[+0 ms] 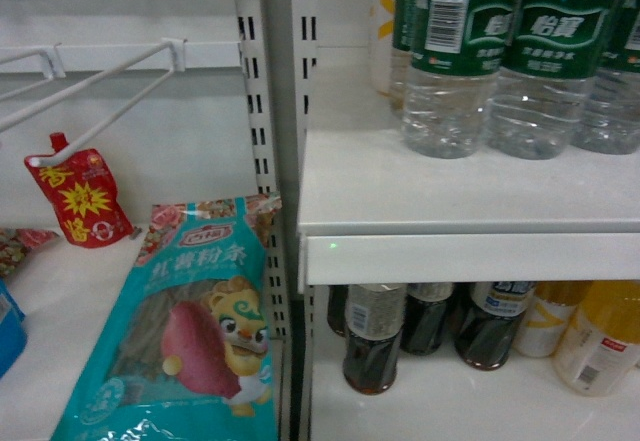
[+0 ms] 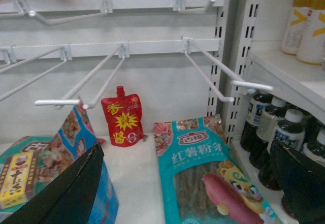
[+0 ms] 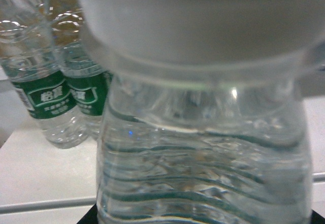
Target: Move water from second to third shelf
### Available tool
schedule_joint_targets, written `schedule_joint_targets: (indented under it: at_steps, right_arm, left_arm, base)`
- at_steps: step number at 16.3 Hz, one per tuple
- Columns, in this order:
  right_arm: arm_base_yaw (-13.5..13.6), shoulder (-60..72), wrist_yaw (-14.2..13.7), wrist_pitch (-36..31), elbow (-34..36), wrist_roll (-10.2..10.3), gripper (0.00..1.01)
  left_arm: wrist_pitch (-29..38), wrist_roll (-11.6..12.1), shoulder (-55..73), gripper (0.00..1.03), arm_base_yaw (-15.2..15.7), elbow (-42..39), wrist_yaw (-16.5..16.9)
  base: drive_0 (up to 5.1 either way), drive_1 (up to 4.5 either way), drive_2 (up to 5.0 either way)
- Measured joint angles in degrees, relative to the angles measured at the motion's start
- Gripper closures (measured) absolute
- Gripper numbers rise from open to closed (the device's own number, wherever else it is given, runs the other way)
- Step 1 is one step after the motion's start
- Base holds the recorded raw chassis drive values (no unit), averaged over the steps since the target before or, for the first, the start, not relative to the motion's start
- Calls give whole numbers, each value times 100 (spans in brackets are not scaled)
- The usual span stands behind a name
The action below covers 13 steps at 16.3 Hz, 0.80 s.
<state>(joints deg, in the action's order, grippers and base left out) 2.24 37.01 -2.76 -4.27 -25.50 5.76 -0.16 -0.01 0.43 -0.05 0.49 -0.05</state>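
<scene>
Right claw's camera is filled by a clear water (image 3: 203, 168) bottle.

A shop: white slotted shelving (image 1: 470, 216), peg hooks (image 2: 213, 74), rows of bottled drinks (image 1: 500, 51).

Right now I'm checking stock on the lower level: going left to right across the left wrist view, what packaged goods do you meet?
Yellow snack box → red spouted pouch → teal noodle bag → dark bottles.

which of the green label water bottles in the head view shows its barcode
The leftmost front water bottle on the upper shelf. Its label shows a white barcode; the neighbour to its right shows the white brand logo instead.
</scene>
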Motion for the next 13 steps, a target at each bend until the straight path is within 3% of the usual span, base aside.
schedule_joint_targets:
  at_steps: [2, 5, 13]
  right_arm:
    - [37, -35, 103, -20, 0, 11, 58]
    - [26, -33, -17, -11, 0, 0, 58]
    - [26, -33, 0, -11, 0, -2, 58]
  left_arm:
    - [2, 0, 0, 5, 0, 0, -13]
    - [-4, 0, 0, 5, 0, -2, 0]
    - [-4, 2, 0, 5, 0, -2, 0]
  base:
    - [0, 0, 0]
    - [0, 0, 0]
    - [0, 0, 0]
